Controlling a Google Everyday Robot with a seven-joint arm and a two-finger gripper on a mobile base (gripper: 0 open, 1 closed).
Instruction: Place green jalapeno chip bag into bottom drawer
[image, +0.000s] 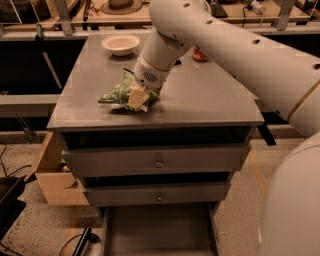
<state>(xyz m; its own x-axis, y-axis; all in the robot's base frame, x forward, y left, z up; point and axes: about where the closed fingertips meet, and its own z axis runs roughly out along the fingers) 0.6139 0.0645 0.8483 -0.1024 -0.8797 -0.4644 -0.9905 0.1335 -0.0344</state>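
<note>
Now, hand (137, 98) clamped on green jalapeno chip bag (115, 93), atop cabinet (205, 100)

Cream claw (136, 98) rests on the green, white-patched chip bag (114, 93); grey tabletop (200, 95), white bowl (120, 44).

Setting is read as a lab or workshop, not a home. A grey metal three-drawer cabinet (155, 160) is stood on a speckled concrete floor (30, 225). Loose black cables (82, 239) are seen on that floor, and a brown cardboard box (57, 182) is set beside the cabinet. A long wooden bench (90, 22) with metal uprights is noted behind. The white robot arm's gripper (137, 97) is held at the cabinet top, on a crinkly green foil chip bag (115, 93).
</note>
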